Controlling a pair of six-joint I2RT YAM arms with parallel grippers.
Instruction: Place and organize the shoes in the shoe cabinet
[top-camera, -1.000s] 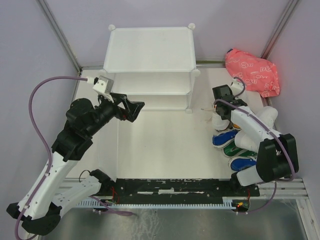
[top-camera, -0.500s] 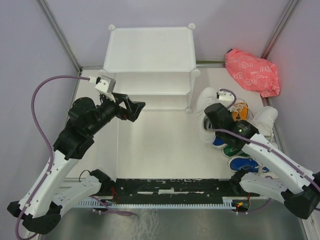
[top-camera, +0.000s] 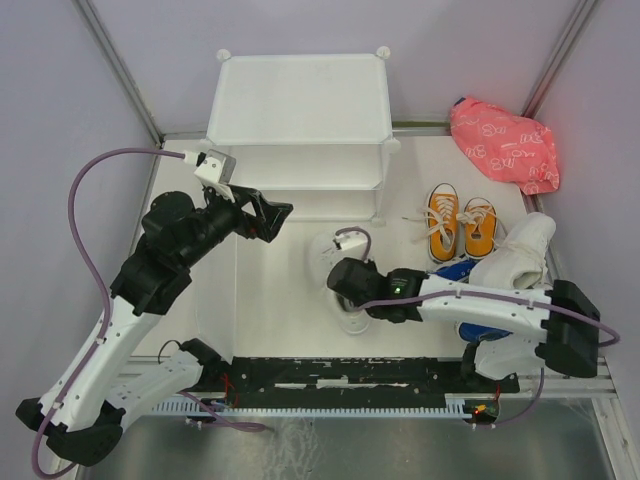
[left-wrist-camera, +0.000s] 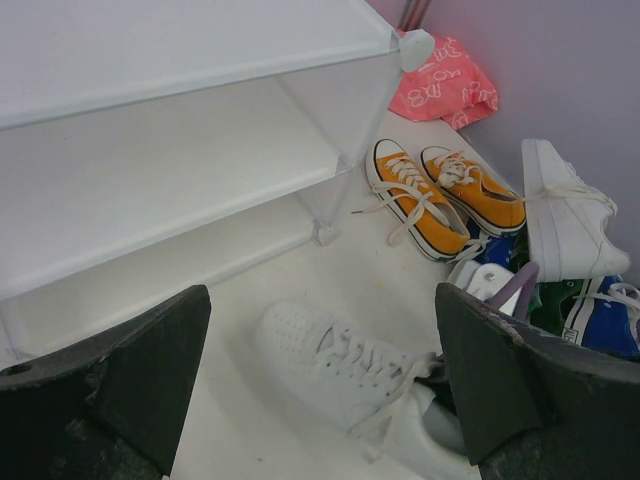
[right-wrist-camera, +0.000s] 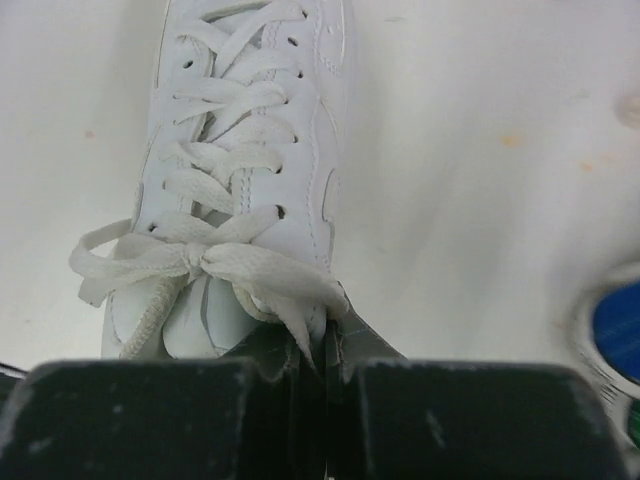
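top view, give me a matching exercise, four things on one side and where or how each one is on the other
Things:
1. orange pair
2. pink bag
3. middle white shoe
4. left gripper

States:
a. open, facing the cabinet
b. far right corner
c. clamped in the right gripper
d. side by side, right of the cabinet

Pairs: 1-d; 2-b; 3-c; 4-a
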